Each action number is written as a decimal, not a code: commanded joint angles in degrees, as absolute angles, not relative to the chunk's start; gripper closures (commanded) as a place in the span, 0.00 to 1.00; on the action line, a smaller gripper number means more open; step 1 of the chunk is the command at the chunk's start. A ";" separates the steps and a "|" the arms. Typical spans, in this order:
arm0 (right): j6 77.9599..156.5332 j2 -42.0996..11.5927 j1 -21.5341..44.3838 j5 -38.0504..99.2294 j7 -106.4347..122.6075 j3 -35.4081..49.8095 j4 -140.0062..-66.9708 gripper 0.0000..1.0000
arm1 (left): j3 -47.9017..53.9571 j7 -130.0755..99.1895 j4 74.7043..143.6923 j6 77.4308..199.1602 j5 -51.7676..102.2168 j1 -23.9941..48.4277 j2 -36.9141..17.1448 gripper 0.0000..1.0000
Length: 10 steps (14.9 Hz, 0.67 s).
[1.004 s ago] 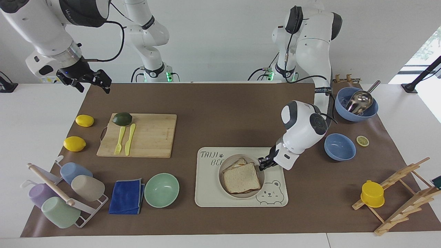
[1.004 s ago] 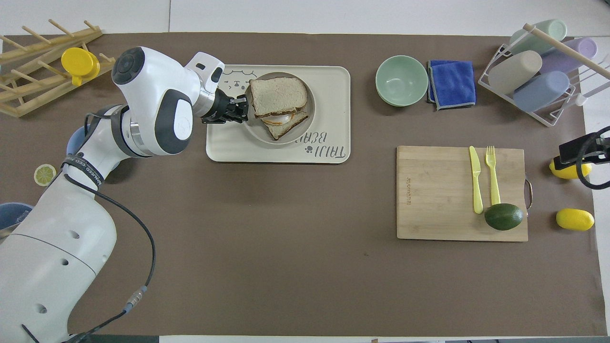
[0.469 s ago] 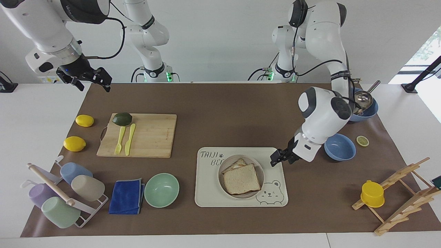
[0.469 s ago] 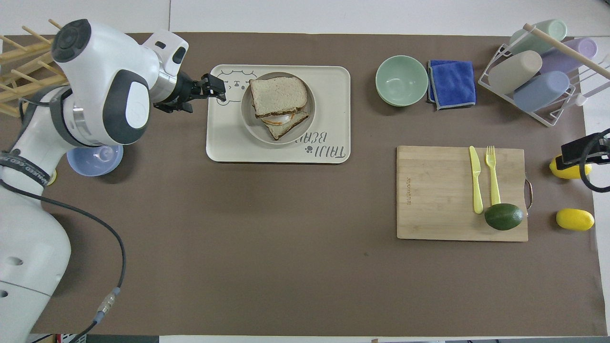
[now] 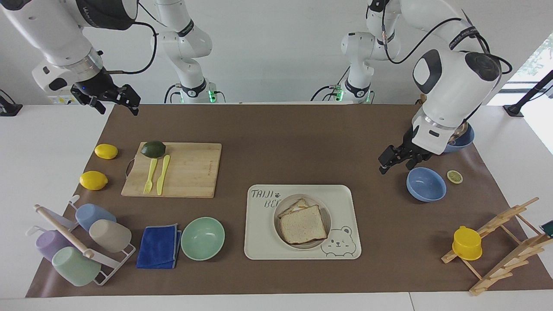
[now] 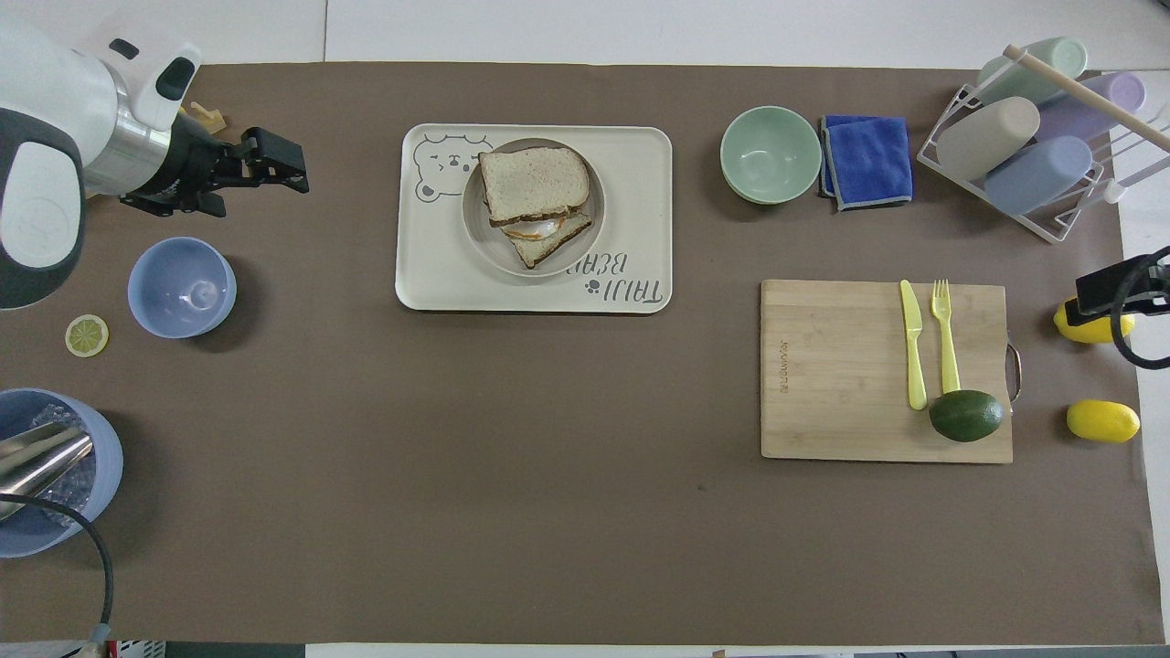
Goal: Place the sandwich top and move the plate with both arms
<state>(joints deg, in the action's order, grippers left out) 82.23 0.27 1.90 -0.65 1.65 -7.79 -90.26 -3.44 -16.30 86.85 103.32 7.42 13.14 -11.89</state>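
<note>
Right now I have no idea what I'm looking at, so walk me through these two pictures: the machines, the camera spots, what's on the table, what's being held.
Two white robot arms work at one table. One picture looks at them from across the table, the other looks down from above their own end.

The left claw hangs open in the air over the brown mat, by a blue bowl; it holds nothing. The right claw, also open with nothing in it, waits over the mat's corner at the other end.

In the middle a cream tray carries a small plate. On it the sandwich top lies over the lower slice. Elsewhere lie a cutting board, a green bowl and a blue cloth.
</note>
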 commanded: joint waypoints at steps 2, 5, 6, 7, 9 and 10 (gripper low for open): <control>82.62 0.79 1.41 -0.17 3.25 -7.56 -90.44 0.00 | -3.52 -16.17 88.85 95.03 3.69 11.27 -4.50 0.00; 82.79 0.79 1.49 -0.18 3.08 -7.56 -90.44 0.00 | 3.66 -15.56 88.86 88.18 1.51 3.02 -0.89 0.00; 82.79 0.70 1.41 -0.18 3.08 -7.56 -90.44 0.00 | 7.00 -14.95 88.86 85.98 0.71 0.12 -0.36 0.00; 82.88 0.79 1.49 -0.18 3.16 -7.56 -90.44 0.00 | 9.99 -13.64 89.03 83.78 0.44 -2.78 0.08 0.00; 82.88 0.79 1.49 -0.18 3.16 -7.56 -90.44 0.00 | 12.65 -11.26 91.04 81.48 0.53 -5.53 1.49 0.00; 82.88 0.70 1.49 -0.18 3.16 -7.56 -90.44 0.00 | 12.66 -10.29 93.49 81.56 0.53 -5.28 3.23 0.00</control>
<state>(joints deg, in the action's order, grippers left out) 82.23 0.27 1.90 -0.65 1.65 -7.79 -90.24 11.03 -13.11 88.53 82.19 1.53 -3.75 -0.06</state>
